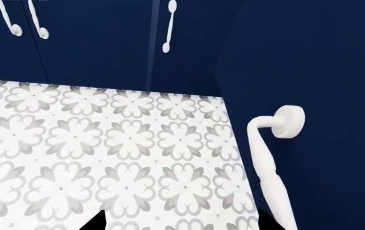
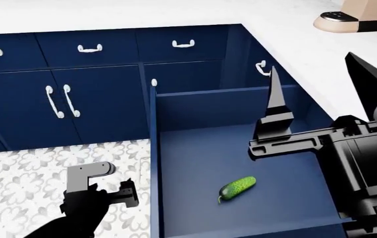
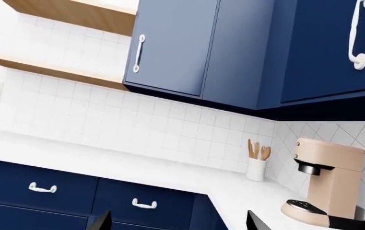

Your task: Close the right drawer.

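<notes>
Plainly, the wide, deep navy-blue right drawer is standing pulled far out from the cabinet run beneath the white countertop, its plain navy box interior showing. A small green cucumber is lying on the drawer floor toward the near edge. The drawer's front panel is showing edge-on in the head view. The black right gripper is hanging over the drawer's right side, one finger pointing upward; how far its jaws are parted I cannot tell. The black left gripper is hovering over the grey-patterned floor tiles beside the drawer's left wall, holding nothing visible; its jaw opening is also unclear.
</notes>
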`<state>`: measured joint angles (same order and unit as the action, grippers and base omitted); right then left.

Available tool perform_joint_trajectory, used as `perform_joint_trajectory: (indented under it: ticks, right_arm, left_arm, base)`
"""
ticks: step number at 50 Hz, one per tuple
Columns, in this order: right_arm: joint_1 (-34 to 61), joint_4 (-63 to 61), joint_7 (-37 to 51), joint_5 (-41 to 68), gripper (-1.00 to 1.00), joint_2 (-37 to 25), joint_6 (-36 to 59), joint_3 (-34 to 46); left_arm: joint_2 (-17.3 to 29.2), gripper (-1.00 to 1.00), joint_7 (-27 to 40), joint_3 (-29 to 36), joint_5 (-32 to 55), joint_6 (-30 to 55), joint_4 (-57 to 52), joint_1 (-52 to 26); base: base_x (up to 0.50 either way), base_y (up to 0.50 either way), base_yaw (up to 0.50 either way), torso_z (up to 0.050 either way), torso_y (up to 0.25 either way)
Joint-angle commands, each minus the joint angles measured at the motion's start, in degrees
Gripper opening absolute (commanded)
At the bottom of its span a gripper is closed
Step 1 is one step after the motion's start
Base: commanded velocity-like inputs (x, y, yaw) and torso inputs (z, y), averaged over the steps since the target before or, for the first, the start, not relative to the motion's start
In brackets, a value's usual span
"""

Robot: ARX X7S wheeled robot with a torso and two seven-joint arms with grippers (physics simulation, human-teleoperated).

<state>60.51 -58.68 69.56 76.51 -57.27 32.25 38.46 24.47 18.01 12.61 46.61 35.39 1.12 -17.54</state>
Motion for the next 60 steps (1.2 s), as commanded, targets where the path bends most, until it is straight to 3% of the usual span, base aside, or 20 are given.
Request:
perform_joint_trajectory:
  ticks: [1, 11, 39, 60]
  right_arm:
    - [0.25, -0.12, 0.17, -0.01, 1.0, -0.03, -0.2, 0.32]
    - [0.35, -0.17, 0.2, -0.06, 1.0, -0.38, -0.59, 0.54]
    - [1.05, 0.03, 0.32, 0.08, 1.0, -0.97, -1.42, 1.03]
    - [2.48, -0.33, 1.04, 1.5, 1.0, -1.7, -1.95, 1.05]
  left_arm:
    - [-0.76, 1.0, -0.86, 0.89, 0.67, 0.33, 0.18, 0.17]
    - [0.36, 1.0, 0.38, 1.54, 2.92, 3.03, -6.48, 1.87]
    - [-1.03, 1.0, -1.63, 5.48, 2.85, 3.95, -7.4, 1.08]
    - [-4.72, 1.0, -0.35, 7.21, 4.54, 5.6, -7.81, -1.61]
  base:
    - [0.0, 0.0, 0.0, 0.0, 0.0]
    - [0.0, 0.0, 0.0, 0.0, 0.0]
    - [0.0, 0.0, 0.0, 0.0, 0.0]
    - [0.0, 0.0, 0.0, 0.0, 0.0]
